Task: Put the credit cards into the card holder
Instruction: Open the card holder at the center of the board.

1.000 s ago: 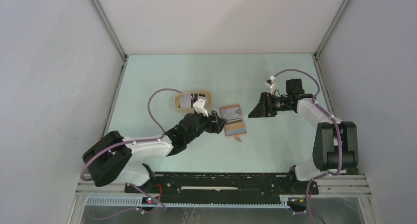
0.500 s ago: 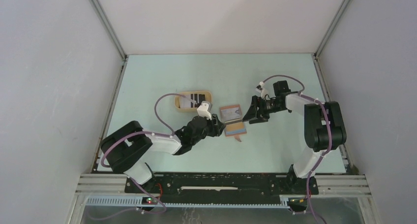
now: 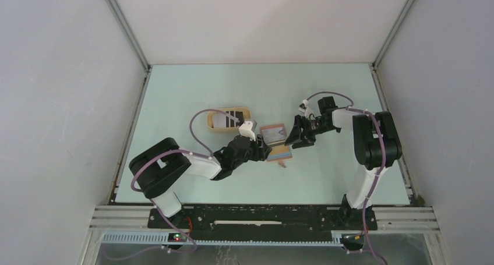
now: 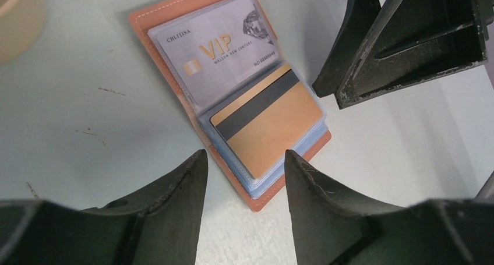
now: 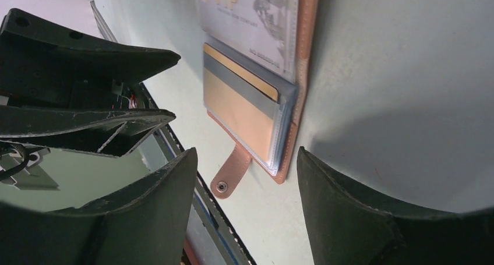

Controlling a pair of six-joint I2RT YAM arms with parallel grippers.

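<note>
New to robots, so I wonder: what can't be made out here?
Top view: cards in the beige tray, too small to count or read.
Right wrist view: VIP card, cut off by the top edge.
Both wrist views: anything beneath the gold card in the card holder, hidden by it.

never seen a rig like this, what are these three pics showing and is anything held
Two robot arms are bolted to a pale green table. The wide picture looks down from above; the other two come from cameras on each wrist, their dark fingers in view. On the table lies an open brown wallet with a silver card and a gold card in its pockets, plus a tray with more cards. The left gripper and right gripper are open near the wallet, holding nothing.
</note>
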